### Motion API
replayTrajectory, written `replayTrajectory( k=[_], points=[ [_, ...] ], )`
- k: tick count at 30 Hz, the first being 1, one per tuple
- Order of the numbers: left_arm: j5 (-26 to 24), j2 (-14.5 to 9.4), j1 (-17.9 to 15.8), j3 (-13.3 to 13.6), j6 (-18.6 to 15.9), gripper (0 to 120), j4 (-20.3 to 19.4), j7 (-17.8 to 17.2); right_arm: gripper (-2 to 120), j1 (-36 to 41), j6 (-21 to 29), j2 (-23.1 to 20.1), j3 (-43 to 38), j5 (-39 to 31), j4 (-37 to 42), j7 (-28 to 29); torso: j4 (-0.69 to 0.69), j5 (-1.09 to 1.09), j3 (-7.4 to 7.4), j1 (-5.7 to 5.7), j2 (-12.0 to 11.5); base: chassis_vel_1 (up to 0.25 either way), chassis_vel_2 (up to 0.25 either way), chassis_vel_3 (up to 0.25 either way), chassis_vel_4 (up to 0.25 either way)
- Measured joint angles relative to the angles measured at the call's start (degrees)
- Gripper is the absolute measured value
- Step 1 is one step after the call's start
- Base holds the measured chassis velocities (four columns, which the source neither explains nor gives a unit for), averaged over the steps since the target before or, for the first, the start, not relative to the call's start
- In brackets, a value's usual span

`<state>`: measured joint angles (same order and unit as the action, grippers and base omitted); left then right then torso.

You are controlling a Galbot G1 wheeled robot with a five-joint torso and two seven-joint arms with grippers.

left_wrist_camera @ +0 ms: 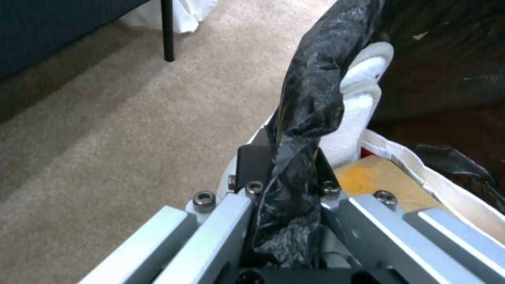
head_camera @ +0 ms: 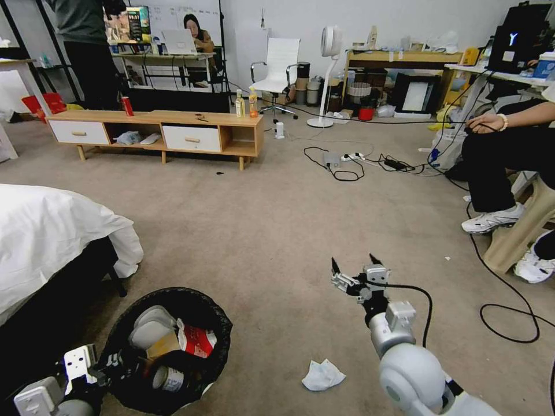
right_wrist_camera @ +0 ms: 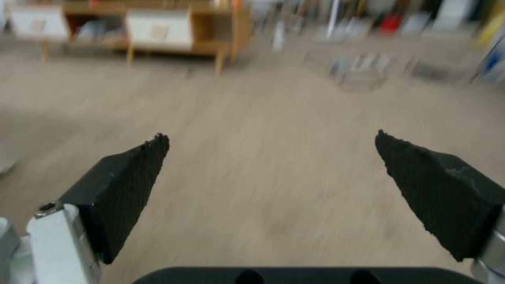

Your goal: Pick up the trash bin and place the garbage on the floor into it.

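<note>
My left gripper (left_wrist_camera: 287,185) is clamped on the black-bagged rim of the trash bin (head_camera: 167,346), which sits low on my left side beside the white-sheeted bed (head_camera: 52,231). Seen from my left wrist, the bunched liner runs straight down between the closed jaws, and white foam-like material and a tan piece of paper lie just inside the rim. The bin already holds a good load: a red-and-white packet (head_camera: 195,340), pale crumpled pieces, a brown scrap and what looks like a can end near the bottom. My right gripper (head_camera: 354,270) hangs over bare beige carpet (head_camera: 277,219), its black fingertips (right_wrist_camera: 126,185) spread wide with nothing between them. One crumpled white tissue (head_camera: 324,374) lies on the carpet close to my right arm, between that arm and the bin; it is the only loose piece of garbage I can make out nearby. By my reckoning the bin is secured and most of the collecting is done, leaving that tissue to be picked up and dropped in. A low wooden cabinet (head_camera: 156,130) with a red can and drink bottles on top stands well away across the room.
</note>
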<state>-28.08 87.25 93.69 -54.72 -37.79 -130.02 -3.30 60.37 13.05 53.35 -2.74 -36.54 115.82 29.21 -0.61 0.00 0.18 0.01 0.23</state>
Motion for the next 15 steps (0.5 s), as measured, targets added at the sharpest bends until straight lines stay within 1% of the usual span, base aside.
replayTrajectory(
  k=[1, 2, 3, 4, 5, 6, 8, 9, 11, 12, 15],
  points=[
    [0.0, -0.2, -0.2, 0.3, -0.1, 2, 0.2, 0.0, 100, -1.5, 5.1, -1.2, 0.7, -7.3, 0.9, 0.4, 0.01, 0.01, 0.0, 0.0, 0.0, 0.0, 0.0, 0.0, 0.0],
    [0.0, -0.2, -0.2, 0.3, -0.1, 2, 0.2, 0.0, 100, -1.5, 5.1, -1.2, 0.7, -7.3, 0.9, 0.4, 0.01, 0.01, 0.0, 0.0, 0.0, 0.0, 0.0, 0.0, 0.0],
    [-0.1, -0.6, -0.6, 0.7, -0.2, 2, 0.5, 0.0, 100, -2.4, 9.6, -2.0, 1.1, -13.1, 1.7, 1.1, -0.02, -0.01, 0.0, 0.0, 0.0, 0.0, 0.0, 0.0, 0.0],
    [-0.2, -0.9, -0.8, 1.0, -0.3, 2, 0.8, 0.0, 100, -3.3, 13.4, -2.9, 1.9, -17.3, 1.9, 1.3, -0.02, 0.0, 0.0, 0.0, 0.0, 0.0, 0.0, 0.0, 0.0],
    [-0.3, -1.1, -0.8, 1.2, -0.3, 2, 1.0, 0.0, 100, -3.6, 15.4, -3.3, 2.1, -18.8, 1.9, 1.2, -0.01, 0.01, 0.0, 0.0, 0.0, 0.0, 0.0, 0.0, 0.0],
    [-0.3, -1.1, -0.8, 1.2, -0.3, 2, 1.0, 0.0, 100, -3.6, 15.4, -3.3, 2.1, -18.8, 1.9, 1.2, -0.01, 0.01, 0.0, 0.0, 0.0, 0.0, 0.0, 0.0, 0.0],
    [-0.6, -1.4, -1.1, 1.4, -0.4, 2, 1.2, 0.0, 100, -4.2, 19.7, -4.7, 2.8, -22.3, 1.6, 0.5, -0.01, -0.01, 0.0, 0.0, 0.0, 0.0, 0.0, 0.0, 0.0],
    [-0.6, -1.4, -1.1, 1.4, -0.4, 2, 1.2, 0.0, 100, -4.2, 19.7, -4.7, 2.8, -22.3, 1.6, 0.5, -0.01, -0.01, 0.0, 0.0, 0.0, 0.0, 0.0, 0.0, 0.0],
    [-0.7, -1.6, -1.1, 1.5, -0.4, 2, 1.2, 0.0, 100, -4.8, 23.0, -5.7, 3.3, -24.7, 1.0, -0.6, -0.02, 0.0, 0.0, 0.0, 0.0, 0.0, 0.0, 0.0, 0.0],
    [-0.7, -1.6, -1.1, 1.5, -0.4, 2, 1.2, 0.0, 100, -4.8, 23.0, -5.7, 3.3, -24.7, 1.0, -0.6, -0.02, 0.0, 0.0, 0.0, 0.0, 0.0, 0.0, 0.0, 0.0],
    [-0.8, -1.7, -1.0, 1.6, -0.4, 2, 1.2, 0.0, 100, -6.0, 27.9, -6.1, 4.0, -28.5, -0.9, -1.8, 0.0, 0.0, 0.0, 0.0, 0.0, 0.0, 0.0, 0.0, 0.0]
  ],
)
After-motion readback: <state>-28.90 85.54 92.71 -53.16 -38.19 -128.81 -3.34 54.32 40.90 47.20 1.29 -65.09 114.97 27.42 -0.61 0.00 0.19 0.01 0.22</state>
